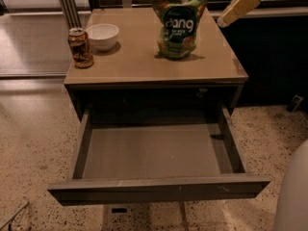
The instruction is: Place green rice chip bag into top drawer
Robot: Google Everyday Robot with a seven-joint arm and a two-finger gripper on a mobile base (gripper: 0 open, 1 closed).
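Observation:
The green rice chip bag [178,27] stands upright a little right of the middle of the tan table [144,66], nearer the front edge, white "dang" lettering facing me. The top drawer [159,189] is pulled wide open below the table, its grey bottom bare. My gripper [237,8] shows as a yellowish finger reaching in from the top right corner, in the air to the right of the bag and a little above the table's back right edge, apart from the bag. It holds nothing that I can see.
A brown drink can [80,48] and a white bowl [102,35] stand at the table's left. A dark cabinet front [269,57] runs along the right. A pale rounded part of the robot [293,196] fills the lower right corner. Speckled floor surrounds the table.

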